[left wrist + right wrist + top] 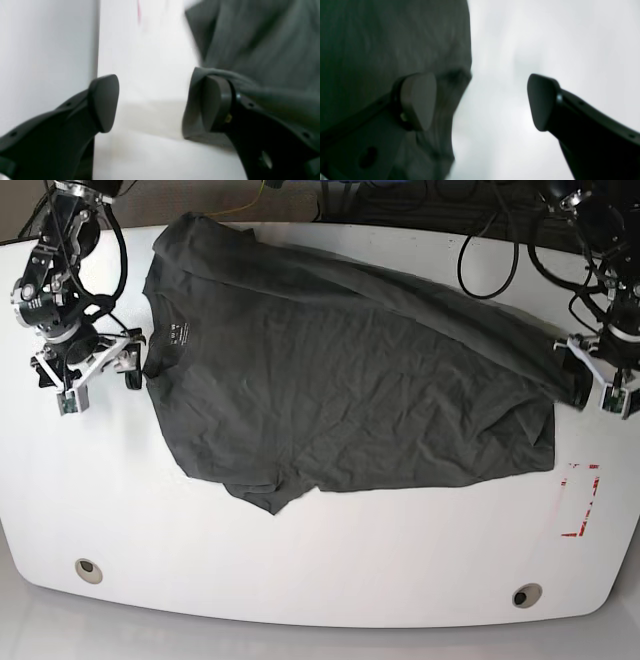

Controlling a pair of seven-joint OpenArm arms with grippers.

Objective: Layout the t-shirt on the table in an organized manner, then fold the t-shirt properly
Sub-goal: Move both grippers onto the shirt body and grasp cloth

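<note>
The dark grey t-shirt [340, 380] lies spread on the white table [320, 560], its neck at the left and its hem at the right, wrinkled, with one sleeve folded at the lower left. My right gripper [98, 383] stands open just left of the collar; in the right wrist view the right gripper [480, 102] holds nothing, and the t-shirt [382, 37] lies behind one finger. My left gripper [597, 380] sits at the hem's far corner. In the left wrist view the left gripper [160, 103] is open, with the t-shirt [262, 45] draped against one finger.
A red tape mark [580, 500] lies near the right edge, below the left gripper. Two round grommets [88, 569] [527, 594] sit near the front edge. Black cables [490, 240] hang over the back right of the table.
</note>
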